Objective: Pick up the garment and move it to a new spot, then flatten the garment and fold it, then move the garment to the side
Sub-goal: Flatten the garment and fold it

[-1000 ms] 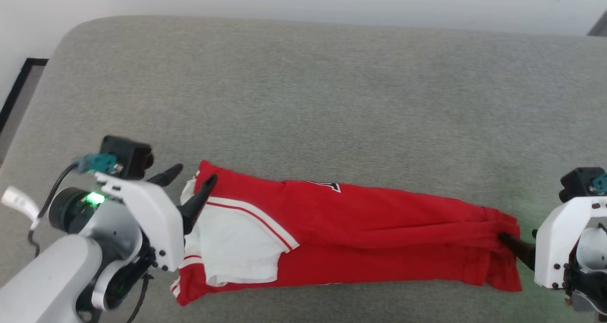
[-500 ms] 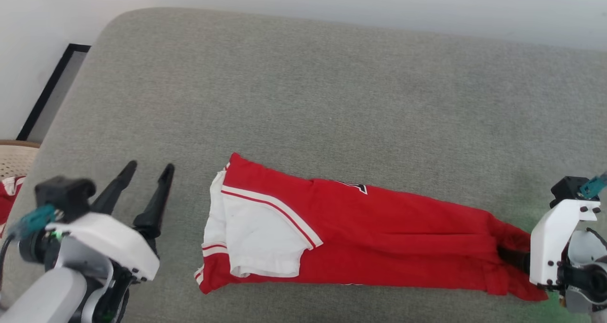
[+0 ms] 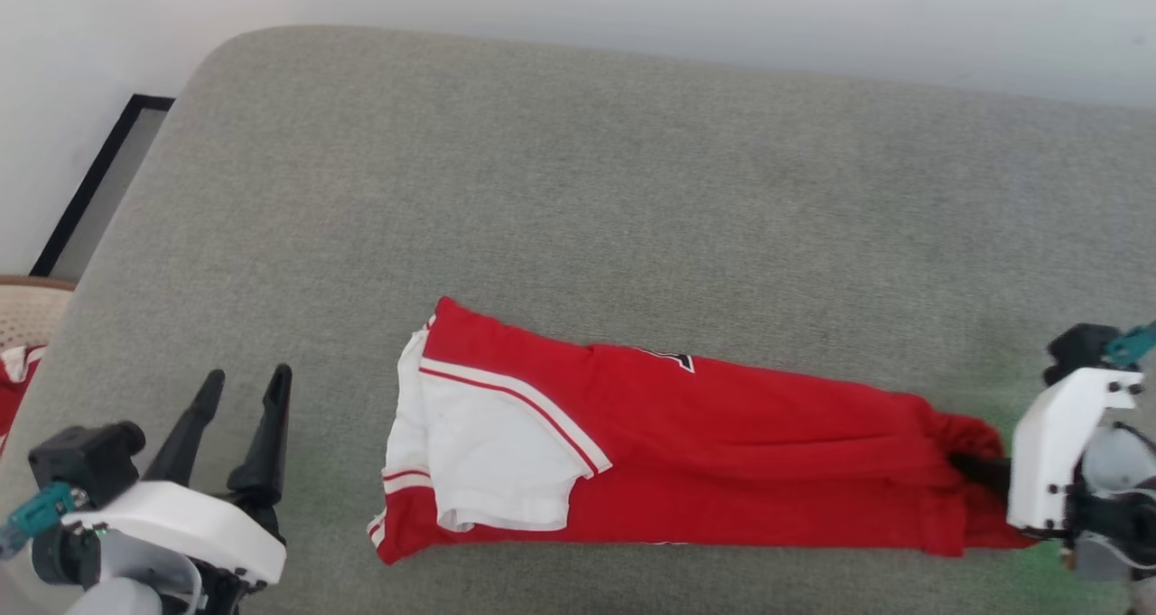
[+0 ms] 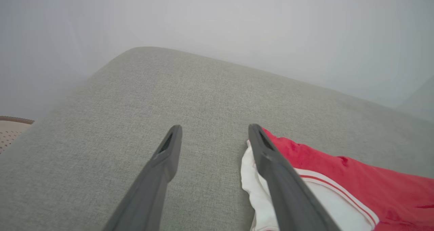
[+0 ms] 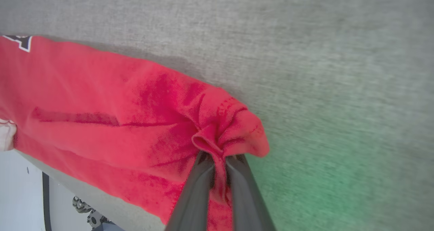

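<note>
While the right end effector [image 5: 218,158] pinches garment [image 3: 722,443], left end effector [image 3: 246,378] gapes.

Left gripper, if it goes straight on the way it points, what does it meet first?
Probably only the bare grey cushion: the left gripper is open and aims past the garment, which lies to its right. Height is unclear.

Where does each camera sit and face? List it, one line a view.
Head view: on the head, looking forward and down at the grey cushion and garment; left gripper lower left, right gripper at the right.
Left wrist view: on the left wrist, looking along its open fingers across the cushion.
Right wrist view: on the right wrist, looking along its fingers, shut on the garment's red end.
Shared: all three show the garment.
</note>
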